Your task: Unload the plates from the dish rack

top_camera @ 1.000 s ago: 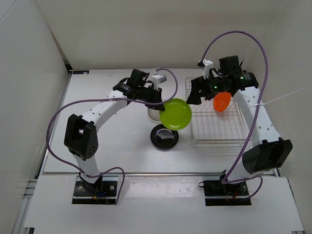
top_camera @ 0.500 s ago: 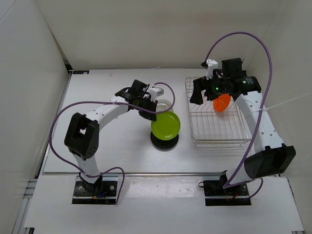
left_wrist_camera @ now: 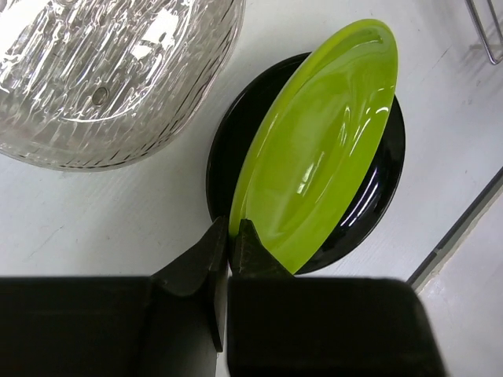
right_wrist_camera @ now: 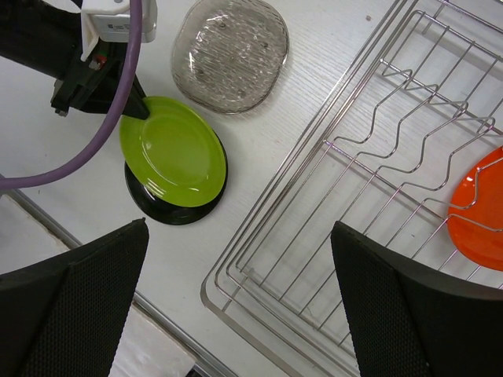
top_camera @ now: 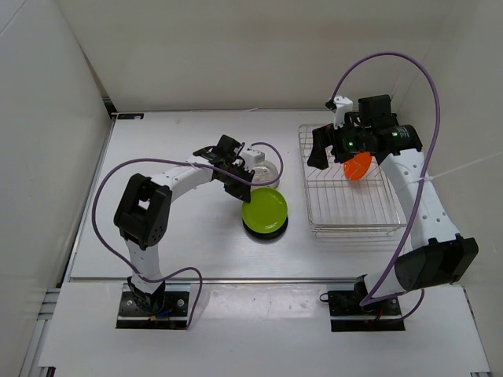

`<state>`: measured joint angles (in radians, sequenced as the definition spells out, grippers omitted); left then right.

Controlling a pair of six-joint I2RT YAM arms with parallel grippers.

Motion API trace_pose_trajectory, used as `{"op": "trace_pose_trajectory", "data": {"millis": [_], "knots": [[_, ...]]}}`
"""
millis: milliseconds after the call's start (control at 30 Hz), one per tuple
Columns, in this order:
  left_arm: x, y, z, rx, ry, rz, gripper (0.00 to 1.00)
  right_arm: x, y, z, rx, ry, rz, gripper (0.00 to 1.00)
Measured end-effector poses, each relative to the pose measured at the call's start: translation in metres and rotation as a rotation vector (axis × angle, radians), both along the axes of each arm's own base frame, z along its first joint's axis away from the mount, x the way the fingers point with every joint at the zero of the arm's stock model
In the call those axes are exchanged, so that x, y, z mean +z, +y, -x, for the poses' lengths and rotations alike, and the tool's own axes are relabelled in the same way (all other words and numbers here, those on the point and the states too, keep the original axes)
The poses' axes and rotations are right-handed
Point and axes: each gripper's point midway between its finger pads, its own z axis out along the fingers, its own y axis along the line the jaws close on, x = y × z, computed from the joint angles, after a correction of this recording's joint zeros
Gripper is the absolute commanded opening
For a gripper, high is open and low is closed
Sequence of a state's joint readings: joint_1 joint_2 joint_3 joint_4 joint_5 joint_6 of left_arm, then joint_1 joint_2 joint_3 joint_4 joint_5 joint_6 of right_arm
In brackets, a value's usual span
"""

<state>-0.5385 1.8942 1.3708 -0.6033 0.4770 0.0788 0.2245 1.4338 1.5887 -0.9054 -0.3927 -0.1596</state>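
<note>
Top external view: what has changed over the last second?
The left gripper, shut on the lime green plate at its rim, carried it away from the dish rack, nearer and lower. The plate is now tilted over the black plate, not yet released. The right gripper, open above the rack, barely shifted. The orange plate in the rack, the clear plate and the black plate stayed put.

Upper plate [top_camera: 264, 208] tilts over lower plate [left_wrist_camera: 377, 196], left of the rack [top_camera: 346, 206].
</note>
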Motion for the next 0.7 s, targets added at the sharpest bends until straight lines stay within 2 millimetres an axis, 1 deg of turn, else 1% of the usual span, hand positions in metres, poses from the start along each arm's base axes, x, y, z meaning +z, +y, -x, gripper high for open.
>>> {"op": "trace_pose_trajectory", "data": {"millis": [100,133,233,333,367,400,533,633,667,700], "knots": [[0.0005,-0.0005,-0.0002,-0.002,0.0,0.001,0.22,0.0,-0.0003,-0.0003,-0.001,-0.001,0.001,1.0],[0.0008,-0.0008,-0.0006,-0.003,-0.002,0.002,0.29,0.0,-0.0003,-0.0003,-0.001,-0.001,0.001,1.0],[0.0005,-0.0003,-0.0008,-0.007,-0.006,0.0,0.37,0.0002,-0.0002,-0.0006,-0.001,-0.003,0.001,1.0],[0.0004,0.0001,-0.001,-0.007,-0.007,-0.001,0.43,0.0003,-0.0002,-0.0008,-0.002,-0.003,0.001,1.0],[0.0003,0.0002,-0.001,-0.007,-0.007,-0.002,0.43,0.0003,-0.0002,-0.0008,-0.001,-0.004,0.001,1.0],[0.0004,0.0002,-0.0011,-0.008,-0.008,-0.002,0.46,0.0003,-0.0002,-0.0009,-0.001,-0.004,0.001,1.0],[0.0004,0.0002,-0.0011,-0.008,-0.008,-0.002,0.54,0.0003,-0.0002,-0.0009,-0.002,-0.004,0.001,1.0],[0.0003,0.0002,-0.0011,-0.009,-0.009,-0.002,0.66,0.0003,-0.0004,-0.001,-0.002,-0.004,0.002,1.0],[0.0003,0.0002,-0.0011,-0.008,-0.008,-0.002,0.75,0.0002,-0.0005,-0.001,-0.003,-0.004,0.002,1.0],[0.0002,0.0003,-0.0011,-0.01,-0.009,-0.002,0.8,0.0002,-0.0007,-0.0012,-0.004,-0.004,0.003,1.0]]}}
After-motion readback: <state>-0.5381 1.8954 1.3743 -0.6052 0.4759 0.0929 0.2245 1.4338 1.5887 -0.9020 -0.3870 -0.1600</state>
